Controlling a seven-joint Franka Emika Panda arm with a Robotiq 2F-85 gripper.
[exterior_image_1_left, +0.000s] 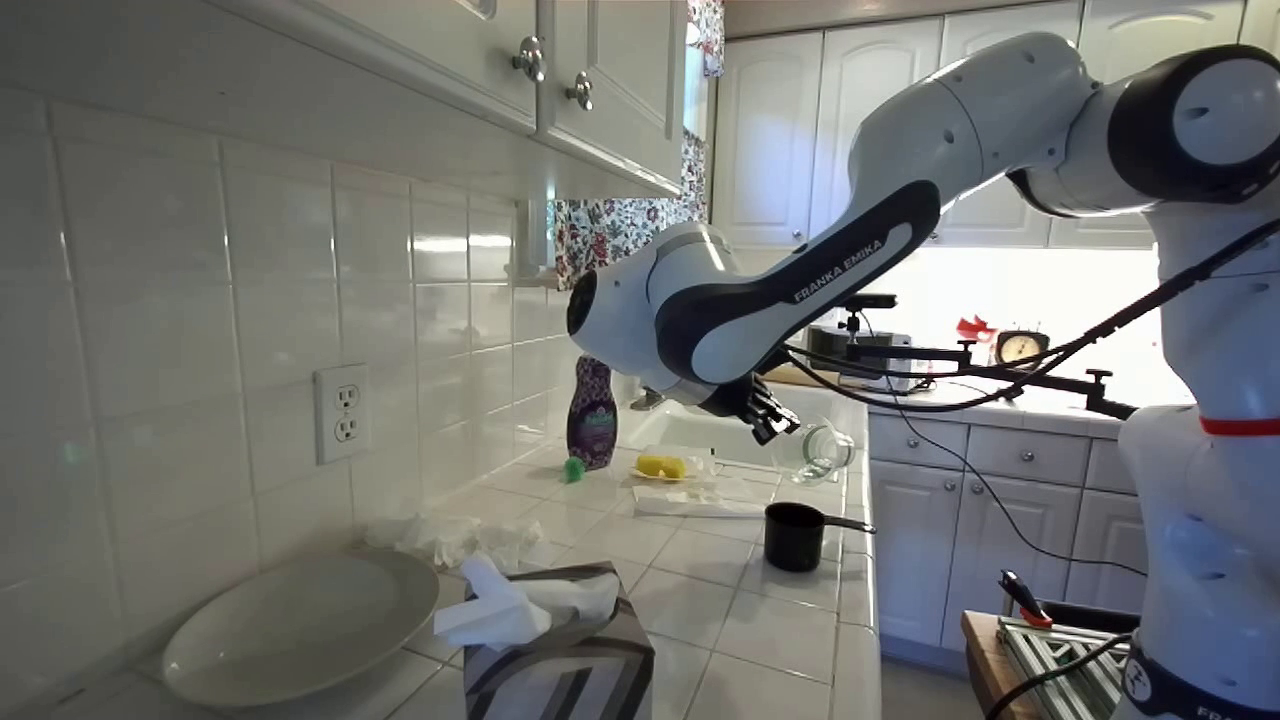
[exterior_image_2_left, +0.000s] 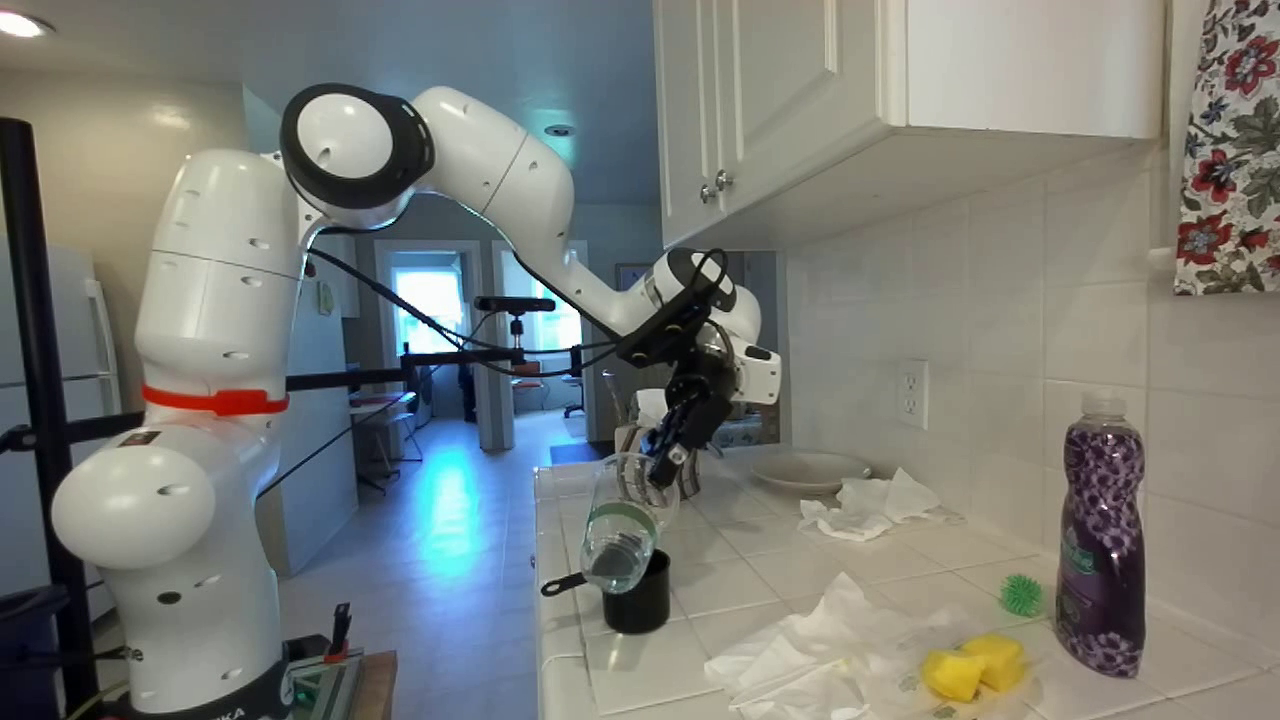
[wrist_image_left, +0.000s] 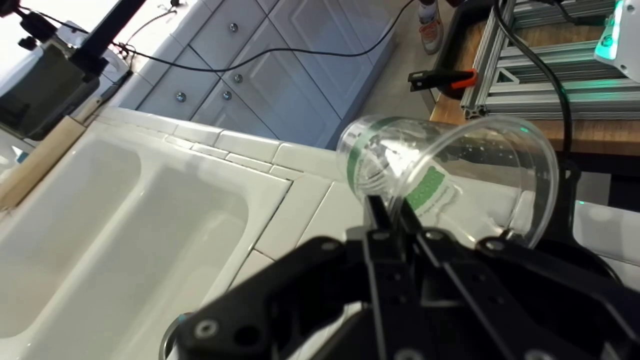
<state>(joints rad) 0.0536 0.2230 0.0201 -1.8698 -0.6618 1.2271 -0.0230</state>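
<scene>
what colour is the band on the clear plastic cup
The band is green, clearest in the wrist view.

Purple bottle (exterior_image_2_left: 1100, 560) near spiky green ball (exterior_image_2_left: 1021, 595), tissue box (exterior_image_1_left: 575, 670) near pale plate (exterior_image_1_left: 300, 625), floral curtain (exterior_image_2_left: 1230, 160)

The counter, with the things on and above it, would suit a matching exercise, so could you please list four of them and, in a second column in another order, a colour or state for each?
Things
1. cup
2. pot
3. spiky ball
4. bottle

Colours and states
A. green all over
B. see-through, tilted, held near its rim by the gripper
C. purple and patterned, standing upright
D. black, with a handle sticking out sideways

Right pairs: 1-B, 2-D, 3-A, 4-C
</scene>
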